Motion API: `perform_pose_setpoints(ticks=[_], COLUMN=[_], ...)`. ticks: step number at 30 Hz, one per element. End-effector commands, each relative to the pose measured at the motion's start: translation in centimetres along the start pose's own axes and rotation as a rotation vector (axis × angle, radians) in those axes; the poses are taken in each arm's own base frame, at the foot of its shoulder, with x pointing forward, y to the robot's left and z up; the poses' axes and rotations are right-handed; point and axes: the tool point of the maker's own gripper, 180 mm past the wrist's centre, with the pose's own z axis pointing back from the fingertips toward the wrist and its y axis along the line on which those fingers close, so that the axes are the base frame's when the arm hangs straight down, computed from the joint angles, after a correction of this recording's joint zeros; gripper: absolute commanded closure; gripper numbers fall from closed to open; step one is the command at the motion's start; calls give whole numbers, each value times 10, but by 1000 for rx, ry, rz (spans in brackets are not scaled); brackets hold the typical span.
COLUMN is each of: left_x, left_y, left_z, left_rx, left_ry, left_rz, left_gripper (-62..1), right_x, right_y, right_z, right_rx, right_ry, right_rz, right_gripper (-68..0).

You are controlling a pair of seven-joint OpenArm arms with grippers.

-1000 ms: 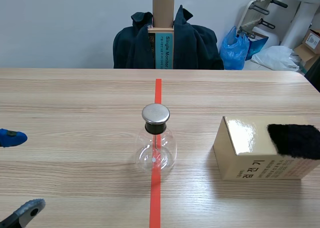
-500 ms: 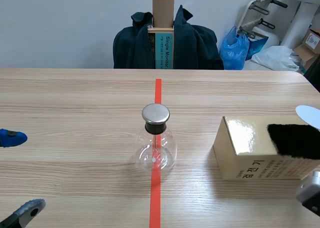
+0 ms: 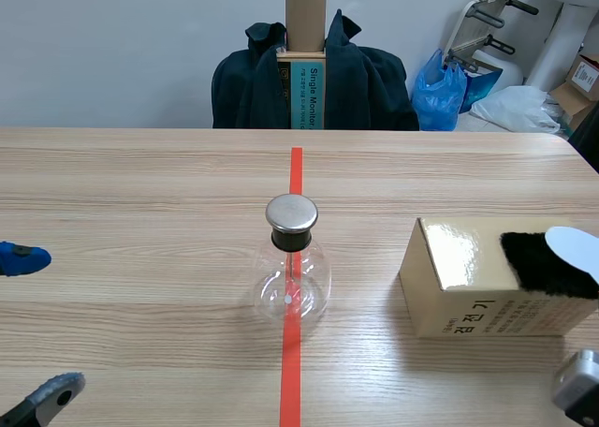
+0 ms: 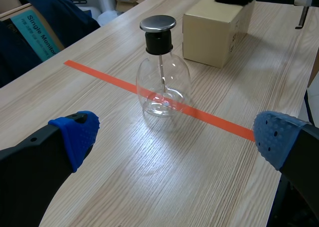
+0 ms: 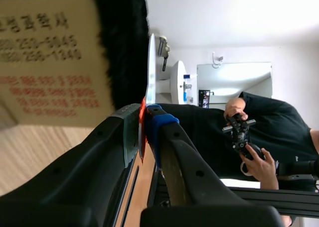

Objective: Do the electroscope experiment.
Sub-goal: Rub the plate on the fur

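Electroscope flask (image 3: 291,268) stands upright on the red tape line (image 3: 296,169) mid-surface (image 3: 140,184). Left end effector (image 4: 177,135) is released at the near left, fingers spread. Right end effector (image 5: 143,112) is clenched on a thin white disc (image 3: 573,249), by the black fur (image 3: 538,263) atop the box (image 3: 468,291) at right.

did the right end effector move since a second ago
Yes. The right end effector came in from the right; the white disc it holds now overlaps the black fur pad on the cardboard box.
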Motion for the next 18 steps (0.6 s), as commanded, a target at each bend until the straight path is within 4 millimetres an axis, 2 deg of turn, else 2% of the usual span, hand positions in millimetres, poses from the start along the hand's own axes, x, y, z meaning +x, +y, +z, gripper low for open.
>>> perform_pose_setpoints(ticks=[1,14,18], left_x=[8,4,4], left_y=[3,3,3], left_z=[-2,-2,-2], left_rx=[5,5,5], left_ry=[-35,-16,-16], left_rz=[-3,-2,-2], left_gripper=[-623,-623,-623], right_x=[-3,-1,11], right_y=[-2,11,15], right_z=[-1,7,7], right_rx=[7,70,91], right_ry=[-4,-17,-83], right_rz=[11,14,5], right_gripper=[-8,-8,-8])
